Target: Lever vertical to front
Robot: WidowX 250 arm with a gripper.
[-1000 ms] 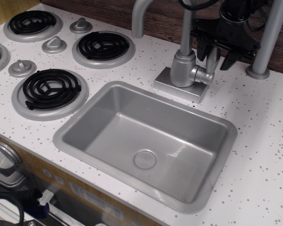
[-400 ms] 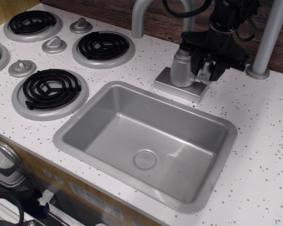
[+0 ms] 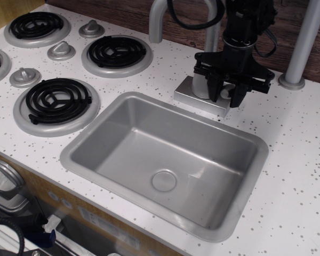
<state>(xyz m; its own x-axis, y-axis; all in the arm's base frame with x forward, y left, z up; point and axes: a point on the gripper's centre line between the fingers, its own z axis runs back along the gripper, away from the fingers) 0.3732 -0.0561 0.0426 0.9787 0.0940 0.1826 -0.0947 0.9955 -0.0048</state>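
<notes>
**Op:** Gripper sits low at the faucet base, black body pointing down, approx over the back edge of the sink. Fingers hang either side of smth silver-grey.

**Sup:** Clamped on the lever or not?

**Op:** Can't tell. Lever is mostly hidden behind the black gripper frame; only a small rounded silver bit shows between the fingers, right by the cylindrical base. Fingers look close to it on both sides, but contact isn't visible from this angle.

**Sup:** Lever orientation?

**Op:** Can't read it, too much is covered. What shows sits to the right of the base cylinder, above the square base plate.

**Sup:** Rest of the scene?

**Op:** Curved faucet pipe rises behind the base and arcs left. A plain grey post stands on the counter to the right, well apart from the gripper. Sink w/ round drain in the middle. Black coil burners and silver knobs on the left side. Arm cabling loops near the top, in front of the wood back wall.
</notes>
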